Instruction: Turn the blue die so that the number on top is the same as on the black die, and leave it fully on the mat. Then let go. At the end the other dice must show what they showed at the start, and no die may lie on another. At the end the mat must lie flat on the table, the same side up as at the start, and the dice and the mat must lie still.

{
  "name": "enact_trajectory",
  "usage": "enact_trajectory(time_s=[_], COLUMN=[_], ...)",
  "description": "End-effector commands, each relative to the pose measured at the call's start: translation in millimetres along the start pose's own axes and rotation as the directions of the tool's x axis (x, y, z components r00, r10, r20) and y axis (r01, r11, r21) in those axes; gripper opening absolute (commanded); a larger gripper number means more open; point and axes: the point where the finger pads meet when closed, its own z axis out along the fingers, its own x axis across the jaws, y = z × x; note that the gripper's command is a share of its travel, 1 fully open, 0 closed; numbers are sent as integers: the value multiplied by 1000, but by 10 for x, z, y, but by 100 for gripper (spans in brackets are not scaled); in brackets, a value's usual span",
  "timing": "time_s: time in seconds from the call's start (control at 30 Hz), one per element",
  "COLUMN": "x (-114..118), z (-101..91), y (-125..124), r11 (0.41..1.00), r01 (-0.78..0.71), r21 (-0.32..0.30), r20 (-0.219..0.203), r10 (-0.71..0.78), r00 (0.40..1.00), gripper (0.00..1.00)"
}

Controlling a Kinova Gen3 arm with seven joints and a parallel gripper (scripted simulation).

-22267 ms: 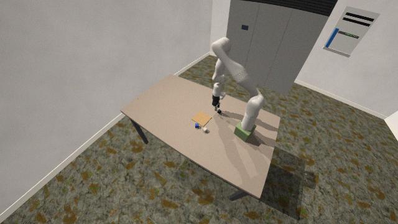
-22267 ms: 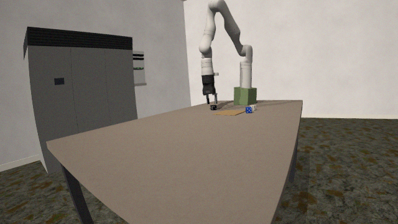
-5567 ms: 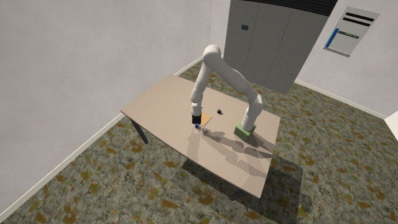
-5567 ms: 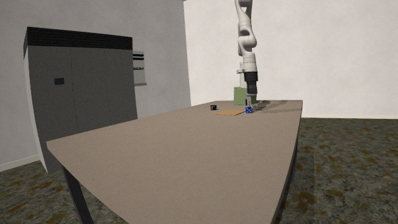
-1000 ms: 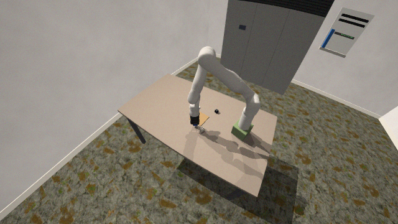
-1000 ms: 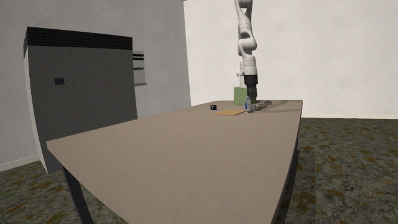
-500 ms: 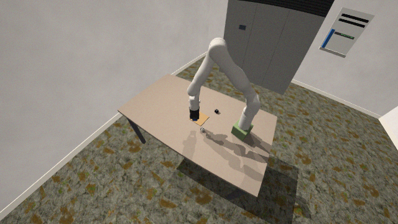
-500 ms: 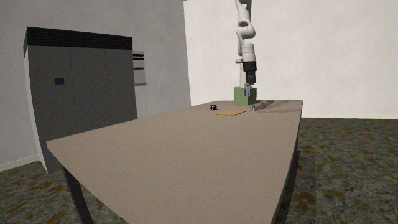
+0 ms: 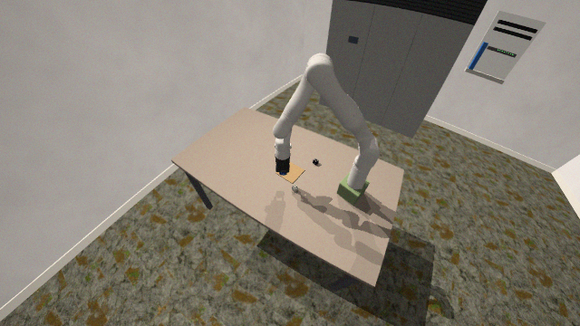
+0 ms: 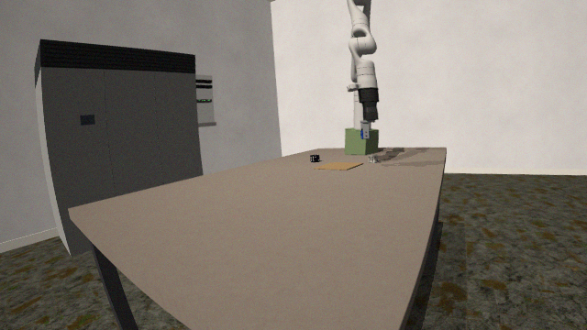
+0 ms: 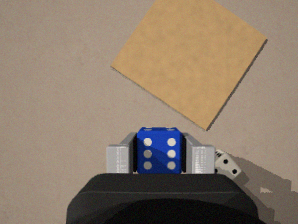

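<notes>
The long beige rectangular table (image 9: 254, 149) carries a flat tan square mat (image 11: 189, 52). At six o'clock from the mat in the wrist view, the black two-finger gripper (image 11: 157, 160) hangs above the table, clenched around the small blue white-pipped die (image 11: 157, 151). A smaller white die (image 11: 226, 163) lies at three o'clock of it.
</notes>
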Motion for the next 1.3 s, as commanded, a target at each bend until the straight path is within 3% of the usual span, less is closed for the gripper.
enact_trajectory(time_s=[0.0,0.3,0.77,1.0,1.27], x=[-4,11,79,132,195], z=[-6,7,58,93,119], y=[-8,-63,-302,-480,-668], r11=[1000,997,926,784,523], r01=[5,71,378,620,852], r21=[0,1,-6,-18,-27], r20=[1,-4,-24,-29,-19], r10=[-5,-71,-378,-620,-852], r00=[1000,997,926,784,523], gripper=[57,57,57,57,57])
